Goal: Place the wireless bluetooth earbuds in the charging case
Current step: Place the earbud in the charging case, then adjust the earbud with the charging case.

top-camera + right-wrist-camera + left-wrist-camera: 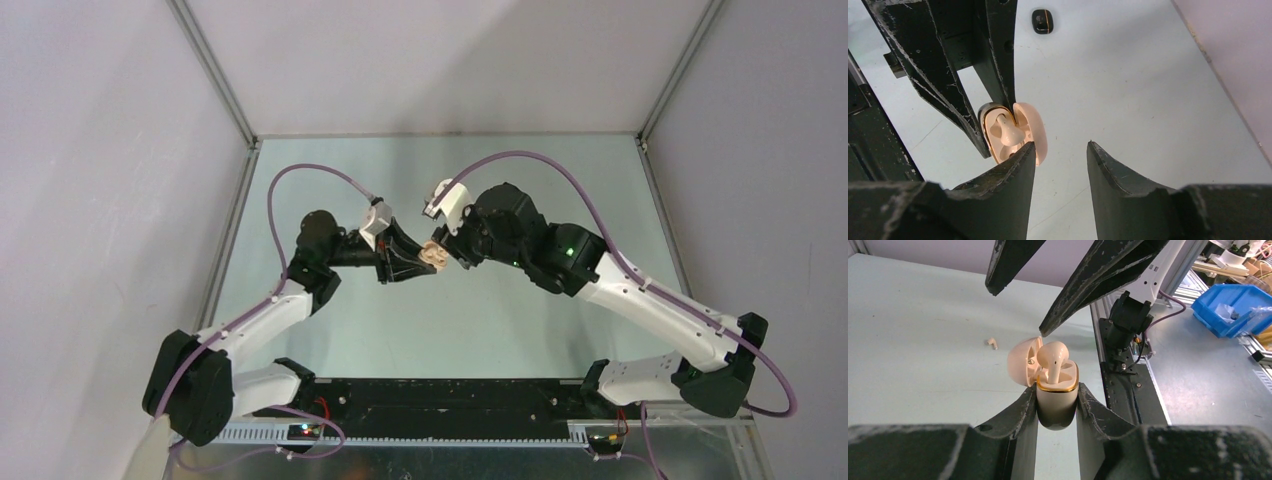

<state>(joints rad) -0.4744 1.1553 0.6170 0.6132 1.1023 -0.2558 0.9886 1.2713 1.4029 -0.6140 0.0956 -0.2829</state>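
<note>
My pale green table (480,330) sits boxed in by plain white walls (430,60) with aluminium corner posts (214,68). Off to one side, a blue bin (1233,307) sits beyond a grey surface (1208,380).

The charging case (1057,405) is shut in on both flanks by the fingers of the left end effector (1057,396), which clamp its body, so nothing can come in from the sides. The lid (1024,361) is swung open and blocks one edge. A seated earbud (1052,360) stands up out of one socket. Above the case, the right end effector (1018,311) hangs with its jaws parted and one fingertip close over the lid. Beyond the case the desk (923,315) gives open room, broken only by a loose earbud (992,343) near the lid and, well apart, a small black case (1042,21).
</note>
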